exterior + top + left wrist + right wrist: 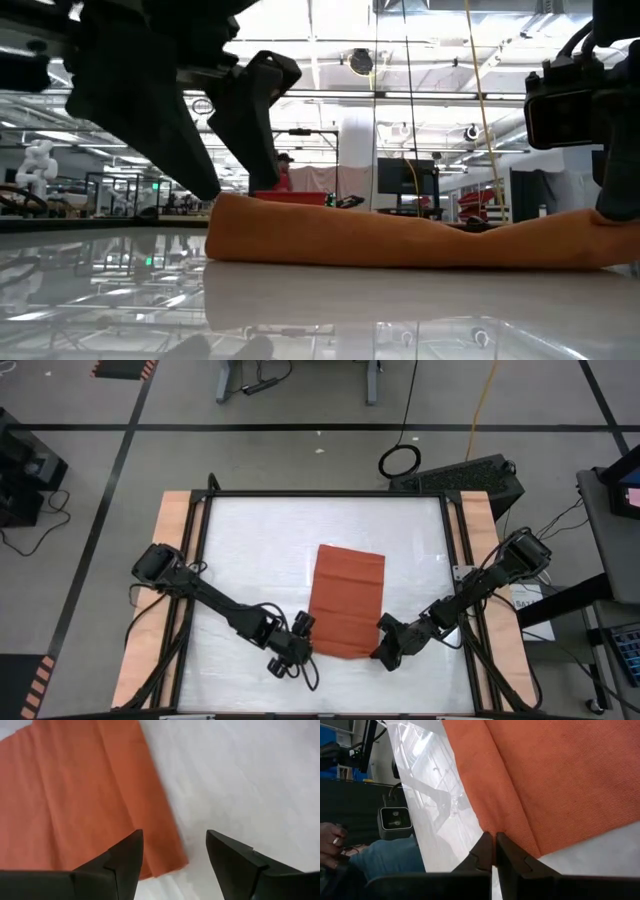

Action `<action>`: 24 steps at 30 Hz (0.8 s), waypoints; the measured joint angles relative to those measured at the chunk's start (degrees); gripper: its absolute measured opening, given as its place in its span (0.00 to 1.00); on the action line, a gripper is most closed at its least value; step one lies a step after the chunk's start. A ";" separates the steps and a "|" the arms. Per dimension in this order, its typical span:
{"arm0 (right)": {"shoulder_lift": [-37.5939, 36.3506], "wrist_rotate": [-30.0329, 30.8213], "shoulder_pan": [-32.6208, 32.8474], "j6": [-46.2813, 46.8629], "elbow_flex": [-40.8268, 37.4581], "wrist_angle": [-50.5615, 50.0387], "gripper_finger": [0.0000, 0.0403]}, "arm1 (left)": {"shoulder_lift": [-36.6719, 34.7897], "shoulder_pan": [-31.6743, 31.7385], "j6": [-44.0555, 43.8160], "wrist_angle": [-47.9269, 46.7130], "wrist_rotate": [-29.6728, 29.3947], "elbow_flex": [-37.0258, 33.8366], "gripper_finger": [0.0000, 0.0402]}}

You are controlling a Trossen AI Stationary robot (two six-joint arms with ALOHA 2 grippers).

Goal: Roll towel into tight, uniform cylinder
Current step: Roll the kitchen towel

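At the towel's (pixel 347 600) near corners, both grippers; left (pixel 303 628) agape, right (pixel 380 628) pinched.

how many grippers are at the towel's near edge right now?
2. The left gripper hangs open at the near left corner of the towel. The right gripper is shut on the near right corner. None seems hidden.

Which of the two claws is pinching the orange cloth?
The right end effector: shut on the towel edge. The left end effector stands open beside the opposite corner.
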 joint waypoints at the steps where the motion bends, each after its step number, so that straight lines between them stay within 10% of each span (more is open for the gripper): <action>1: 0.00 0.11 0.00 0.00 0.00 0.00 0.00 | 0.02 0.17 0.00 0.89 0.17 -0.47 0.55; 24: 0.02 1.62 -0.74 -1.31 0.02 0.76 0.00 | 0.04 5.05 -1.97 9.20 3.13 -9.22 0.35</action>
